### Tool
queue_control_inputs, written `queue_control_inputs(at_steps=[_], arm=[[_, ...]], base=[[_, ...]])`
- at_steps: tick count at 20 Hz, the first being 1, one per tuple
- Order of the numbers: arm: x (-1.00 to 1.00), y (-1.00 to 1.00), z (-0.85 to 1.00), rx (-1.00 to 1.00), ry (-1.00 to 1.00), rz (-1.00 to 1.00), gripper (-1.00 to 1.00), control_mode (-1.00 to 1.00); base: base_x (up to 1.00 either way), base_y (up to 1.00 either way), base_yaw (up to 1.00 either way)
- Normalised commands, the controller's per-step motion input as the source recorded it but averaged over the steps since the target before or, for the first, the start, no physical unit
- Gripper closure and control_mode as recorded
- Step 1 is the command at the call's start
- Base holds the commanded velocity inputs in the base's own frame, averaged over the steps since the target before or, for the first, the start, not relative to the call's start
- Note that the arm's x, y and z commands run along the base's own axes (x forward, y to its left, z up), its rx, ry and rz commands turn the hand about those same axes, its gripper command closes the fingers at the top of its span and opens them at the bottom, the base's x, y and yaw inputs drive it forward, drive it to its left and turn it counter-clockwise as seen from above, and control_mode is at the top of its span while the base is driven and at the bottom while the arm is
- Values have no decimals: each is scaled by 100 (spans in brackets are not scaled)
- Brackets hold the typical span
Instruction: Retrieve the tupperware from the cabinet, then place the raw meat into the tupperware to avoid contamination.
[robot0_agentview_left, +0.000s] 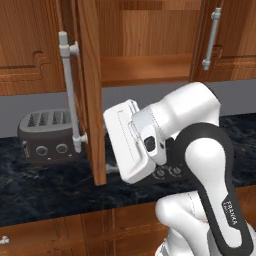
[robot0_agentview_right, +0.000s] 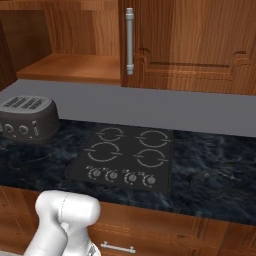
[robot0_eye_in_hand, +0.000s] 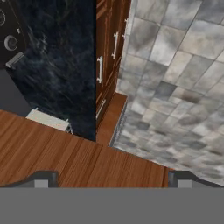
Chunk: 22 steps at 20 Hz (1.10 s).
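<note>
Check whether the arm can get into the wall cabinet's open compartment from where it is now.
Probably yes: the cabinet door stands swung wide, leaving the shelf unobstructed. The open fingers sit low beside the door, so they must rise first.

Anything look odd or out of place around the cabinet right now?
The cabinet door stands open, edge-on toward the base, but the shelf inside looks bare: no tub on the part in view. The toaster and cooktop look normal.

I am seeing the toaster (robot0_agentview_right: 26, 118) sitting on the worktop (robot0_agentview_right: 210, 172) left of the hob (robot0_agentview_right: 125, 157), under the open cabinet (robot0_agentview_right: 75, 67).
</note>
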Motion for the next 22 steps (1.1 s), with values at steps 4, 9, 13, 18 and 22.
queue_control_inputs(at_steps=[4, 9, 13, 18, 22], arm=[[0, 37, -17, 0, 0, -16, -100, -100], [0, 9, -2, 0, 0, -3, -100, -100], [2, -15, -3, -1, -4, 0, -100, -100], [-1, -49, 20, -10, -15, 2, -100, -100], [-4, -67, 17, -21, -21, 8, -100, -100]], base=[[0, 0, 0], [0, 0, 0], [0, 0, 0], [0, 0, 0], [0, 0, 0]])
